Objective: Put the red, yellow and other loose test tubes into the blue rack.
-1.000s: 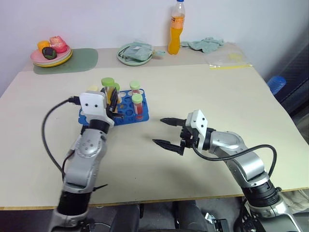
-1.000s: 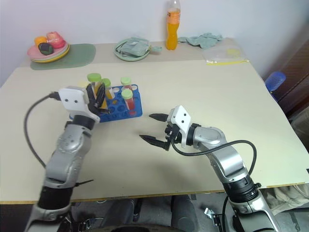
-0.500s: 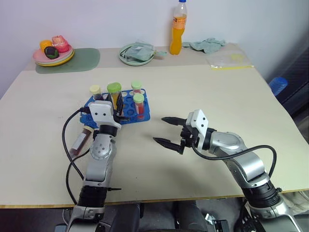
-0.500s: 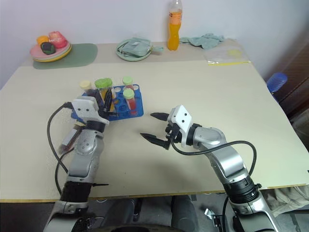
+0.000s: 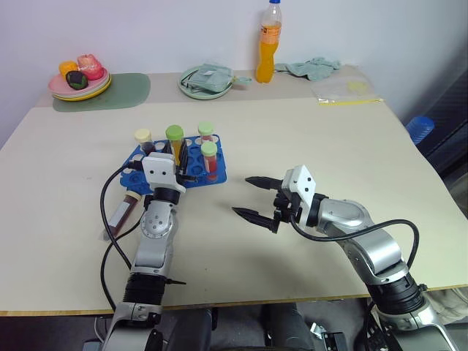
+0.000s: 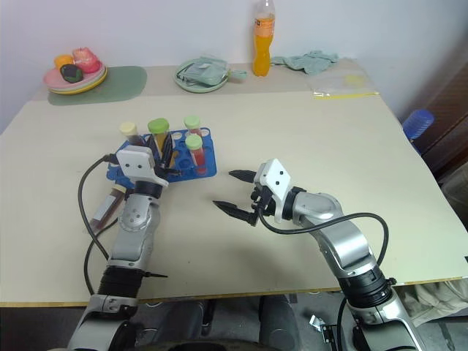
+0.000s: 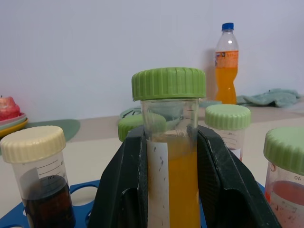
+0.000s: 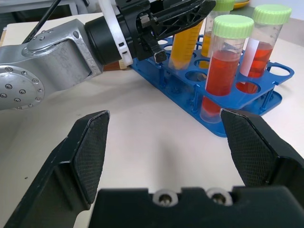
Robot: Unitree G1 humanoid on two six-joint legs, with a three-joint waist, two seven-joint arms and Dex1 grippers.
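My left gripper (image 5: 178,153) is shut on the yellow test tube (image 7: 168,161) with a green cap and holds it upright over the blue rack (image 5: 195,178); the tube's lower end reaches the rack's grid of holes. Standing in the rack are a dark tube with a cream cap (image 7: 42,180) and two red tubes with green caps (image 8: 222,71) (image 8: 264,42). A maroon tube (image 5: 125,209) lies flat on the table left of my left arm. My right gripper (image 5: 245,197) hovers open and empty to the right of the rack.
An orange drink bottle (image 5: 268,42), a green plate with a cloth (image 5: 207,80), a plate of fruit (image 5: 79,76) on a green mat and a plastic bag (image 5: 345,90) stand along the table's far edge. My left arm's black cable (image 5: 110,212) loops over the maroon tube.
My left gripper has come down and a little to the right with the yellow tube, lowering it onto the rack. The forearm has swung in, uncovering the lying maroon tube. The right arm has kept still.
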